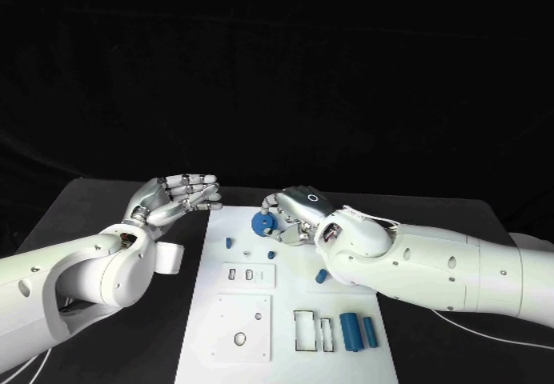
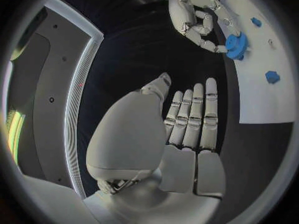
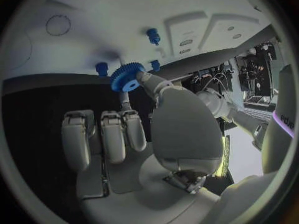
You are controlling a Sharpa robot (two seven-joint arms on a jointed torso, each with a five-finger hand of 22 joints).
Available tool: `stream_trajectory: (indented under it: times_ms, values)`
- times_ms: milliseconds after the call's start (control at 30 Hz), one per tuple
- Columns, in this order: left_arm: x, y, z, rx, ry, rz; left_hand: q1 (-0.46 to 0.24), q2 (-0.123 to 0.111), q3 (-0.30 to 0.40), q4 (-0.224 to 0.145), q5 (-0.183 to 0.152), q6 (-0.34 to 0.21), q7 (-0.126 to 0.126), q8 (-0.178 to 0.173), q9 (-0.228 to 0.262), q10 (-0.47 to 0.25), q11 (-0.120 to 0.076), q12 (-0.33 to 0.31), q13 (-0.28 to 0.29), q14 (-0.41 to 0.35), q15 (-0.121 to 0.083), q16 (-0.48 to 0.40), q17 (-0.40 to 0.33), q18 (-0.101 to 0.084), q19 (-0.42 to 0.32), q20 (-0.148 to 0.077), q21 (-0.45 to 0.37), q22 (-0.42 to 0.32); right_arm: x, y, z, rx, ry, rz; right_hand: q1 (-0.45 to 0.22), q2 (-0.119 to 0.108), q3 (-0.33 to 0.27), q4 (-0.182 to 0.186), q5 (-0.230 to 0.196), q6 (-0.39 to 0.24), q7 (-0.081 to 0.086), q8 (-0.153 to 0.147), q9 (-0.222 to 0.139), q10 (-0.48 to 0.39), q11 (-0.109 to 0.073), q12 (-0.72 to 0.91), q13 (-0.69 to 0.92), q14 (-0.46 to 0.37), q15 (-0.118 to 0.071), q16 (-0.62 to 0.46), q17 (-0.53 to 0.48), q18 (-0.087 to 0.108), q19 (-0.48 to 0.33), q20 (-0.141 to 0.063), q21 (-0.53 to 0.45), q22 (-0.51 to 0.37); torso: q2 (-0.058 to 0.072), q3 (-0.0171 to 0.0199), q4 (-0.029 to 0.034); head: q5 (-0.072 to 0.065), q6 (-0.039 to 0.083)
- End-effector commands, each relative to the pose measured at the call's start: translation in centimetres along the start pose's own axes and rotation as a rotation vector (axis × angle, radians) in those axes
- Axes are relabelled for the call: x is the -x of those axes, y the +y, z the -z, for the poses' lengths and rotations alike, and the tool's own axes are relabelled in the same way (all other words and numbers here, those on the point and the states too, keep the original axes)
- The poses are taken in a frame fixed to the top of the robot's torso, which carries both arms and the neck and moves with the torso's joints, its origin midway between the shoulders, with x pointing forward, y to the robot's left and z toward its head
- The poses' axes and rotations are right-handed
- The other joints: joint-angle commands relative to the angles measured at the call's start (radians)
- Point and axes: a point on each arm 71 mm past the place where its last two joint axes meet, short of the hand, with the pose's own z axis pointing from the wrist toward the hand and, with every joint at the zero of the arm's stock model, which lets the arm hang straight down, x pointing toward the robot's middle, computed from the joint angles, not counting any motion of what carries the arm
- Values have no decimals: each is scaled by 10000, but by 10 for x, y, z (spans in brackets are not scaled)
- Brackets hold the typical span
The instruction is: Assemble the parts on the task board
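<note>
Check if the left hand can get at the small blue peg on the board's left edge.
Probably yes. The left hand holds nothing and hovers just off the task board at its far left corner; the blue peg lies nearby with nothing between. The right hand, holding the blue gear, stays off to the side.

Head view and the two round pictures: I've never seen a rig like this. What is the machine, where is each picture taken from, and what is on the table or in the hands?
This is a robot with two white arms, each ending in a silver hand. The head view looks down from the robot's head; each round picture comes from a camera behind one wrist.

On the black table lies a white task board with small blue parts on it: pegs near the far end and blocks near the close end.

The right hand pinches a blue gear between thumb and a finger, at the board's far end. The left hand holds nothing, its fingers straight and side by side, beside the board's far corner.
</note>
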Motion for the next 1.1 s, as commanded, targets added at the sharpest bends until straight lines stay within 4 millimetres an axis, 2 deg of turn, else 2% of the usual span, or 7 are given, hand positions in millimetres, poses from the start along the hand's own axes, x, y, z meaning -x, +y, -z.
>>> stream_trajectory:
  times_ms: [33, 133, 500, 733, 867, 1000, 1100]
  values:
    - [-3, -2, 0, -98, 205, 70, 107, 24, 16, -64, -23, -52, 32, -65, 9, -32, -28, -34, -4, -81, -5, -9, 21, 72, -65, -15, 47, 14, -5, 0, -1, -3, 331, 271, -92, 24, 26, 60, 21, 161, -164, 44, 11, 192, -73, 32, 1575, 953, -64, 58, 2192, -117, 584, -66, 24, 2043, 6, 16, -8, 19, -15]
    - [-2, -2, 0, -99, 194, 65, 107, 24, 16, -64, -23, -52, 32, -65, 9, -32, -28, -34, -4, -81, -5, -9, 21, 72, -65, -15, 47, 14, -8, -1, -1, -35, 461, 308, -101, 18, 24, 65, 22, 160, -163, 41, 10, 190, -72, 29, 1572, 952, -63, 58, 2191, -116, 582, -66, 21, 2040, 0, 30, -24, 45, -17]
    - [-4, -2, -1, -100, 229, 87, 114, 25, 20, -76, -23, -57, 33, -68, 9, -38, -27, -41, -5, -84, -6, -11, 25, 73, -70, -17, 58, 20, -17, -3, -3, -128, 1012, 189, -187, -64, -15, 115, 44, 163, -158, 6, -1, 199, -66, 35, 1582, 952, -57, 57, 2189, -116, 581, -64, 19, 2041, -3, 18, -5, 16, -104]
    - [-3, -2, -1, -98, 211, 78, 117, 29, 25, -81, -22, -61, 36, -71, 9, -43, -26, -46, -6, -85, -6, -11, 28, 73, -73, -17, 64, 24, -18, -6, -4, -227, 935, 234, -225, -94, -33, 144, 71, 140, -148, -25, -11, 109, -59, -60, 1473, 944, -54, 48, 2150, -107, 556, -62, -7, 2009, -1, 18, -18, 30, -58]
    - [-3, -2, -1, -97, 209, 77, 117, 29, 25, -81, -22, -61, 36, -71, 9, -43, -26, -46, -6, -85, -6, -11, 28, 73, -73, -17, 64, 24, -17, -6, -5, -242, 798, 213, -295, -197, -80, 235, 0, -293, 7, -371, -142, -142, 66, -322, 1192, 938, 39, 42, 2134, -80, 477, -2, -90, 1914, -6, 13, -16, 48, -50]
    - [-3, -2, -1, -97, 199, 72, 117, 29, 25, -81, -22, -61, 36, -71, 9, -43, -26, -46, -6, -85, -6, -11, 28, 73, -73, -17, 64, 24, -17, -7, -6, -282, 763, 194, -355, -249, -305, 385, -461, -833, 169, -779, -284, -346, 214, -529, 973, 937, 168, 41, 2134, -67, 435, 106, -139, 1865, -7, 9, -4, 38, -7]
    - [-2, -2, -1, -92, 197, 71, 117, 29, 25, -81, -22, -61, 36, -71, 9, -43, -26, -46, -6, -85, -6, -11, 28, 73, -73, -17, 64, 24, -17, -8, -6, -343, 813, 204, -401, -222, -851, 664, -273, -925, 241, -965, -357, -433, 290, -612, 886, 937, 248, 43, 2139, -61, 425, 208, -156, 1858, -9, 6, -6, 39, 16]
